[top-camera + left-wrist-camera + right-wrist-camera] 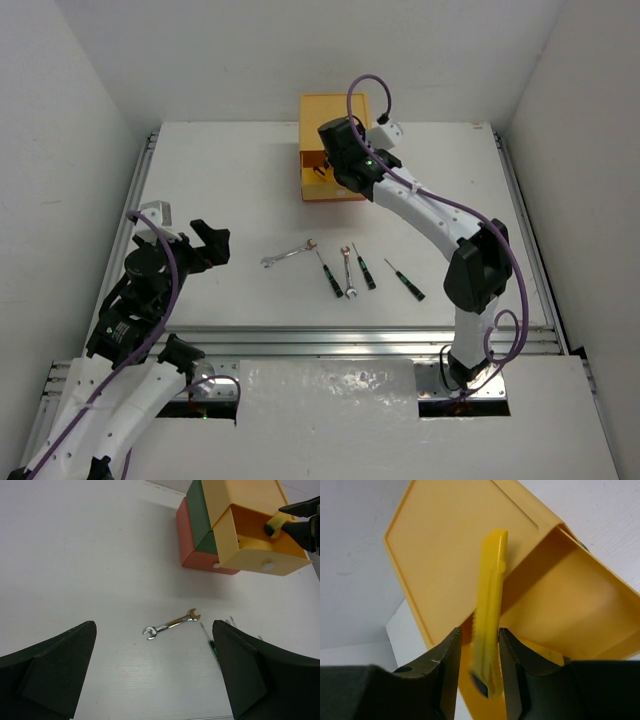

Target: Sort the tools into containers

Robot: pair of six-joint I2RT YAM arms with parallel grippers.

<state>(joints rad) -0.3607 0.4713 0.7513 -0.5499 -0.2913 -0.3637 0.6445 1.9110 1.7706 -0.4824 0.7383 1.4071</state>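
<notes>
My right gripper (479,630) hangs over the pulled-out yellow top drawer (580,605) of the chest (333,110). The yellow-black utility knife (490,610) stands on end between its fingers. The jaws are parted, with a gap on the knife's left side, and the knife's lower end is blurred. On the table lie a silver wrench (288,255), a green-handled screwdriver (328,273), a second wrench (347,272) and two dark screwdrivers (364,268) (406,280). My left gripper (153,625) is wide open and empty above the table, short of the first wrench (170,625).
Below the yellow drawer (250,555) sit the green drawer (200,510) and the red-orange one (192,545), both pushed in. The chest stands at the table's far edge. A metal rail (350,340) runs along the near edge, and white walls close in both sides.
</notes>
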